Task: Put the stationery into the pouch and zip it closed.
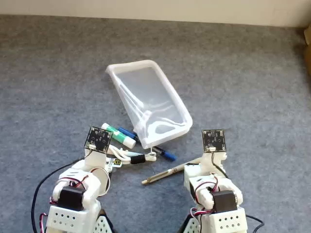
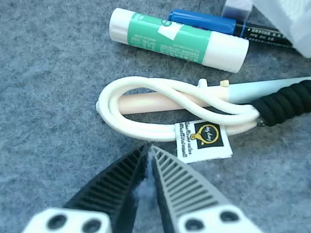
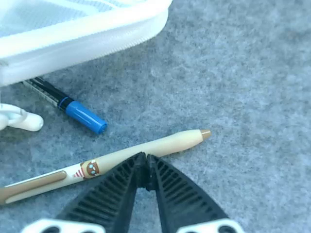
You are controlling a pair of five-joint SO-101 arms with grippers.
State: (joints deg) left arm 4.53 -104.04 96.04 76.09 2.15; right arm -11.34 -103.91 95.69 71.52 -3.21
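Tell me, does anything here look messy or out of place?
Nothing looks damaged. The glue stick and cream pen lie loose on the carpet outside the pouch, and the blue-capped marker is half tucked under its rim.

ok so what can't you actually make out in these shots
Blue-capped marker: its body runs under the pouch rim, right wrist view; whether it joins the blue pen by the glue stick is unclear.
Black-gripped tool: cut off by the frame edge, left wrist view.
Pouch interior: clouded by its translucent wall, high view.
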